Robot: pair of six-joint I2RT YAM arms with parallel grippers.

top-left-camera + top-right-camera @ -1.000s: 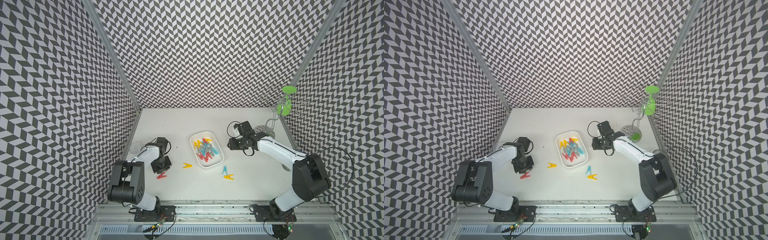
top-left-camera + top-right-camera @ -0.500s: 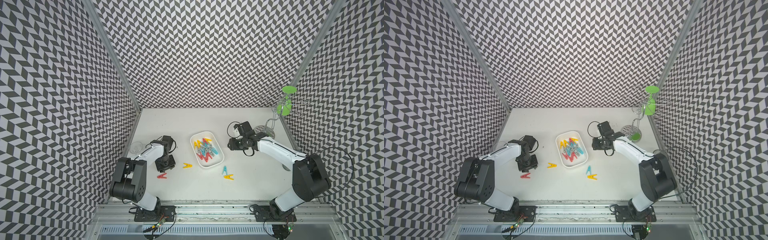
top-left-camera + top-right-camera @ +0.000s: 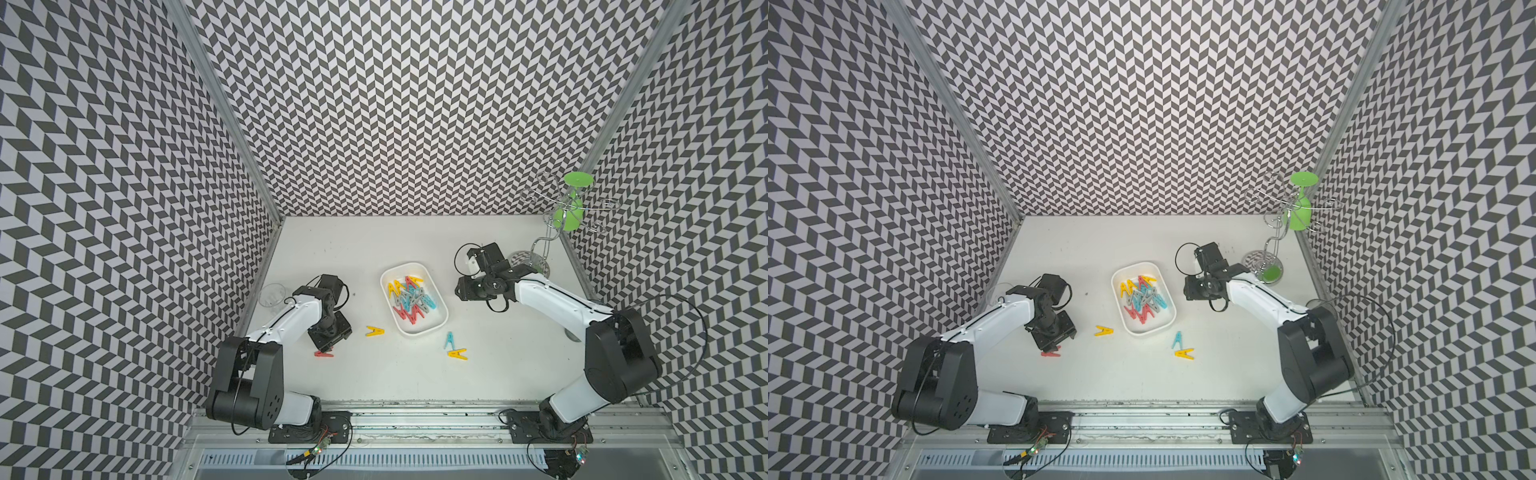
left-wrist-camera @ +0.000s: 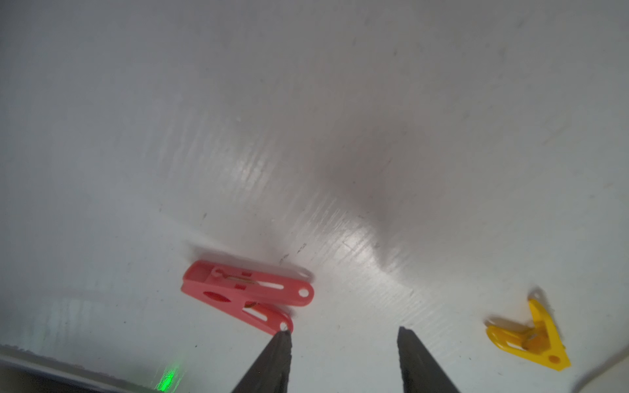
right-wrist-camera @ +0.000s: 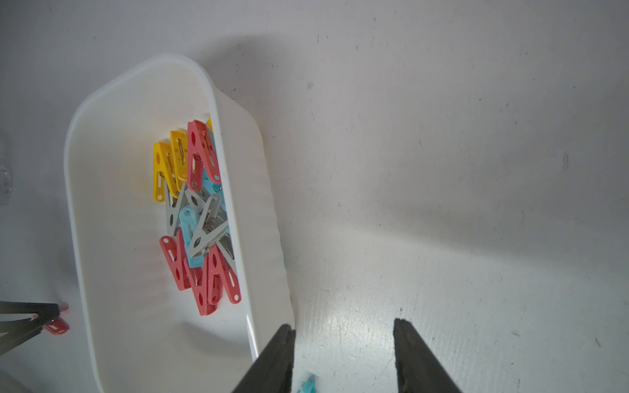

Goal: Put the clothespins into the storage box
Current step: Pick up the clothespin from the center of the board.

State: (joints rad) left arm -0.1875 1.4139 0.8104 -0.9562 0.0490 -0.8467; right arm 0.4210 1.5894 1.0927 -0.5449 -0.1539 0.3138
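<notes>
chevron-patterned walls (image 3: 374, 104) are enclosing the white desk (image 3: 374, 245) on three sides. the left arm (image 3: 291, 320) is reaching forward along the desk's left side, and the right arm (image 3: 552, 297) is reaching in from the right. a wire stand (image 3: 532, 261) is standing in the far right corner, carrying an upturned green glass (image 3: 568, 217). the storage box (image 3: 430, 323) is sitting flat near the middle of the desk, between the two arms, set at an angle. a clear cup (image 3: 272, 294) is standing by the left wall, just behind the left arm.

the left hand (image 4: 343, 333) is pointing down at the desk with its fingers apart and nothing between them. in the left wrist view one fingertip (image 4: 282, 343) is sitting right at the leg end of the red clothespin (image 4: 245, 292); actual contact cannot be confirmed. the right hand (image 5: 343, 326) is hanging over bare desk just beside the box's long wall, fingers apart, gripping nothing.

most of the clothespins (image 3: 409, 299), yellow, red, light blue and grey, are lying heaped inside the box. four are lying loose on the desk. the red one is lying just in front of the left hand. a yellow clothespin (image 3: 375, 331) is lying between that hand and the box. a light blue clothespin (image 3: 449, 340) and a second yellow clothespin (image 3: 457, 354) are lying just beside each other in front of the box's near corner.
</notes>
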